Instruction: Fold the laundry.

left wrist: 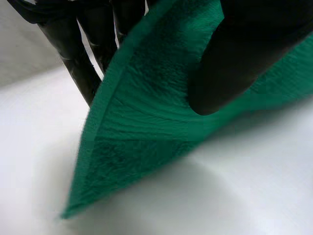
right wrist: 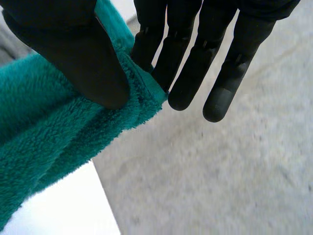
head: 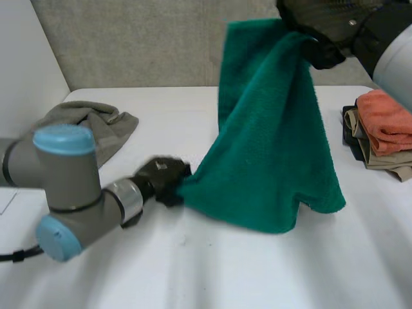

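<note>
While the right hand (head: 325, 46) pinches an upper corner of the green towel (head: 270, 141) between thumb and fingers, high above the worktop (head: 212, 270), the left hand (head: 164, 181) clamps a lower corner between thumb and fingers just over the surface. The towel hangs spread between them, its bottom edge down at the worktop. A grey cloth (head: 96, 125) lies behind the left arm; folded clothes (head: 383, 132) sit stacked at the right.
</note>
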Robot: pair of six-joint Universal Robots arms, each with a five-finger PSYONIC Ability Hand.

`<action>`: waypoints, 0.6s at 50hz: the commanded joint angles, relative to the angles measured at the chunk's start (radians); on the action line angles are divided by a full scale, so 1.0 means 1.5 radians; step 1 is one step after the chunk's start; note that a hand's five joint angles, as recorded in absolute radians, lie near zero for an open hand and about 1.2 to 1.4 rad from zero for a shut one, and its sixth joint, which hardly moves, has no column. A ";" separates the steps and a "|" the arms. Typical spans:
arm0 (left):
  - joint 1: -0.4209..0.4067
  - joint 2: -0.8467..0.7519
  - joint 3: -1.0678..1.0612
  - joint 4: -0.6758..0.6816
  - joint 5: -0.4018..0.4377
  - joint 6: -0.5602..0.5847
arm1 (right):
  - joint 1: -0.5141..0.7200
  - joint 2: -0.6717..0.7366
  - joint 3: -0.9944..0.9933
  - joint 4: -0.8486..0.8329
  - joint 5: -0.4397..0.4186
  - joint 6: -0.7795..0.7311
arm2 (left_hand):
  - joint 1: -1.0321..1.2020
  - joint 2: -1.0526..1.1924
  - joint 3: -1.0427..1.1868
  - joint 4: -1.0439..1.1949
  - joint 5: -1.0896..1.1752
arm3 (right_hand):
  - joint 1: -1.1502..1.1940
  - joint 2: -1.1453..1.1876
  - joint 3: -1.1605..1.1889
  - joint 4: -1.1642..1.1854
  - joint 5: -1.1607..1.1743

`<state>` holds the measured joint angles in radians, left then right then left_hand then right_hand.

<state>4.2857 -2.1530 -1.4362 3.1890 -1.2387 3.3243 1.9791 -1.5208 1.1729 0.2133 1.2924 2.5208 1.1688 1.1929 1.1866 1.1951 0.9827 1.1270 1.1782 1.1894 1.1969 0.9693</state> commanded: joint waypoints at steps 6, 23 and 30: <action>0.057 0.066 0.193 0.306 -0.154 -0.003 | -0.072 0.168 -0.149 -0.092 0.086 0.038 | 0.152 0.136 0.140 0.134 0.159 | 0.179 0.145 0.138 0.133 0.168; 0.056 0.143 0.034 0.392 -0.162 -0.007 | -0.076 0.178 0.036 -0.339 0.115 0.073 | 0.152 0.136 0.140 0.134 0.159 | 0.179 0.145 0.138 0.133 0.168; 0.054 0.149 -0.167 0.398 -0.153 0.018 | -0.081 0.167 0.259 -0.338 0.092 0.064 | 0.152 0.136 0.140 0.134 0.159 | 0.179 0.145 0.138 0.133 0.168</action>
<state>4.3689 -1.9342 -1.4803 3.7866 -1.4777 3.3218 1.8628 -1.2586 1.2990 -0.3028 1.4579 2.6284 1.1688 1.1966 1.1914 1.2001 0.9828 1.1270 1.1782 1.1933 1.2006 0.9819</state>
